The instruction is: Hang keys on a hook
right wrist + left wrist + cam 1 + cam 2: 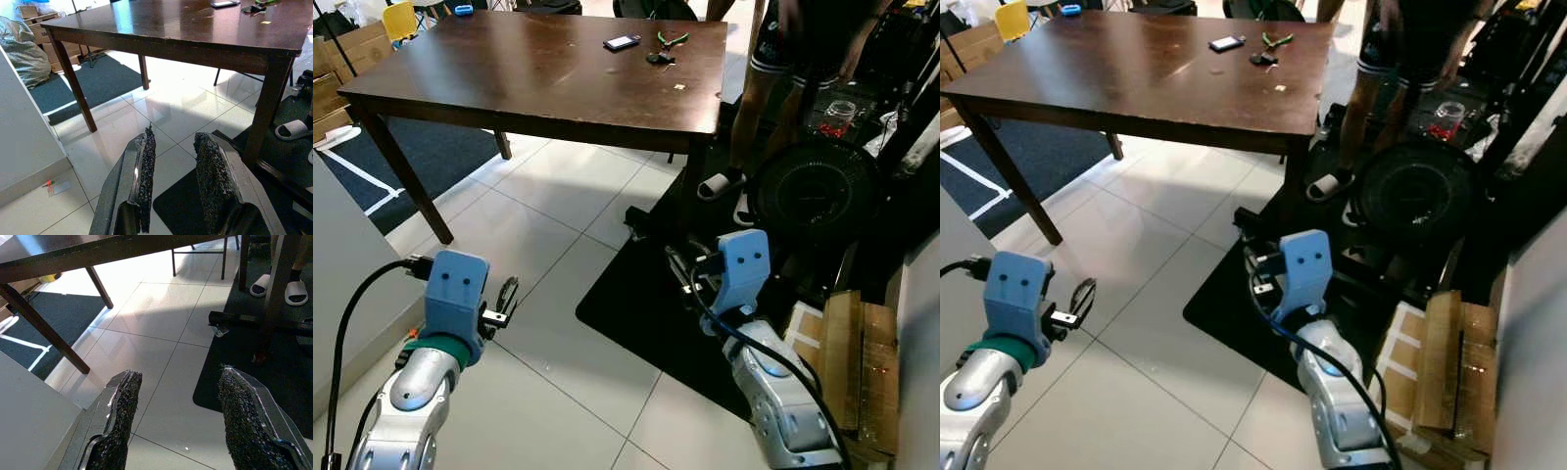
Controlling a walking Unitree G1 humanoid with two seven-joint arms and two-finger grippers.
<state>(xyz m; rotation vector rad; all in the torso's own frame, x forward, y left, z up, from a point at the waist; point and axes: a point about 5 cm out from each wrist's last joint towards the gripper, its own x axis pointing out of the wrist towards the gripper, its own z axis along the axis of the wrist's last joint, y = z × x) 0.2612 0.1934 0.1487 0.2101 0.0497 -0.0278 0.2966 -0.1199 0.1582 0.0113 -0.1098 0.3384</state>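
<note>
Dark brown wood worktop [509,78] ahead of you, keys [658,59] lying on its far right part, a small dark bunch, too small to read details. Just beside them: a phone [622,42] and green-handled pliers [674,39], all close together but apart from each other as far as I can tell.

Step in hand, my read: approach. Nothing picked up yet, no hook visible from here.

Left gripper [176,426] is high over the white floor tiles [558,225], fingers spread wide, nothing between them. Right gripper [173,181] is high too, over the edge of the black mat [636,323], fingers parted with a narrower gap, also empty. Both well apart from the keys.

Next move calls for you to close in on the worktop, move the right arm over the edge and come down on the bunch without dragging the phone or pliers.

Watch: a person's legs [754,108] in slippers stand just beside the worktop's right end, and a round black fan [813,191] plus cardboard [857,362] crowd the floor on your right.
</note>
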